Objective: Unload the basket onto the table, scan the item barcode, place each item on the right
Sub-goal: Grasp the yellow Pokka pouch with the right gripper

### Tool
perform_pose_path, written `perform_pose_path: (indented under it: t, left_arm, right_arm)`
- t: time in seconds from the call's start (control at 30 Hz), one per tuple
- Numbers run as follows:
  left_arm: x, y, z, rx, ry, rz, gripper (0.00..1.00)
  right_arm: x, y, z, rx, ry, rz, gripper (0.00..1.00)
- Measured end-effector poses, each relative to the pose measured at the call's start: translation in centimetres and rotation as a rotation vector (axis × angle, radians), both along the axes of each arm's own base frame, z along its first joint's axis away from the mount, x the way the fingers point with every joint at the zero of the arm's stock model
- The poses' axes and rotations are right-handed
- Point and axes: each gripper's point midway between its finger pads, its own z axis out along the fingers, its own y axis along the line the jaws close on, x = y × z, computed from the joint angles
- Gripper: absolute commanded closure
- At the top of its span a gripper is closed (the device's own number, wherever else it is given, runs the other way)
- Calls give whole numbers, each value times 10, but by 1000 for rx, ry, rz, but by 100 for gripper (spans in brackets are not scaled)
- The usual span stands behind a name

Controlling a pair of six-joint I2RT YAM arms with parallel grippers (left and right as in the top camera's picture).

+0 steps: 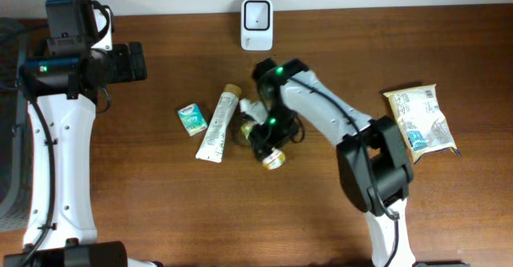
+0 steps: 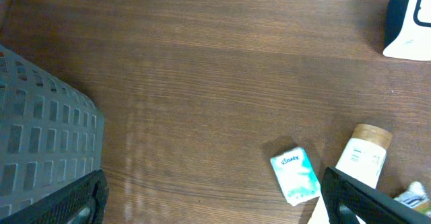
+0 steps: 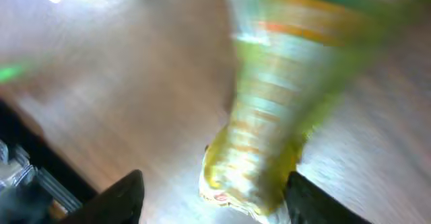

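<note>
Fingers (image 3: 124, 200) of the right gripper (image 3: 214, 187) stand partly open, with the yellow-and-green packaged item (image 3: 259, 136) between them. The right wrist view is heavily blurred. In it, the item's lower end lies against the finger on the picture's right. A strip of brown wooden table (image 3: 121, 96) shows between the item and the other finger. The blur does not allow a firm grip to be confirmed.

In the overhead view, the right gripper (image 1: 268, 145) is near the middle of the table (image 1: 160, 211). The item (image 1: 276, 159) shows as a small yellow-green shape at the gripper's tip. Whether it rests on the wood or is lifted cannot be told.

Fingers (image 2: 74, 207) of the left gripper (image 2: 212, 200) are spread to their widest and hold nothing. Bare wood and the small tissue pack show between them. In the overhead view, the left gripper (image 1: 132, 62) is over the table's left side, well apart from the item.

Other parts:
- White barcode scanner (image 1: 256, 25): stands at the far edge of the table, beyond the right gripper.
- White squeeze tube with a tan cap (image 1: 218, 127): lies just left of the right gripper.
- Small teal-and-white tissue pack (image 1: 192, 119): lies just beside the tube, on its left.
- Pale printed snack bag (image 1: 421, 123): lies near the right edge, well apart from the rest.
- Grey perforated plastic basket (image 2: 40, 130): sits at the left edge.
</note>
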Motion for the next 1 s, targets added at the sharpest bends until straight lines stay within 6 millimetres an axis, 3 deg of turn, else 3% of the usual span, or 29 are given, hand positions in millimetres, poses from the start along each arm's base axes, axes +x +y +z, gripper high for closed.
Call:
perform_pose_path:
  t: [0.13, 0.23, 0.4, 0.5, 0.6, 0.9, 1.0]
  left_arm:
    - [0, 0, 0, 0, 0, 0, 1]
    - [0, 0, 0, 0, 0, 0, 1]
    - [0, 0, 0, 0, 0, 0, 1]
    - [0, 0, 0, 0, 0, 0, 1]
    - [0, 0, 0, 0, 0, 0, 1]
    - [0, 0, 0, 0, 0, 0, 1]
    - [0, 0, 0, 0, 0, -1, 1]
  right_arm:
    - [-31, 34, 0, 3, -3, 119, 34]
    - [-16, 25, -1, -72, -32, 4, 34]
    - [25, 2, 11, -114, -77, -221, 34]
    - [33, -12, 24, -144, -67, -369, 28]
    - [33, -12, 34, -155, -51, -484, 22]
    - [-12, 34, -13, -185, -4, -548, 21]
    - [-22, 30, -39, -247, -19, -630, 30]
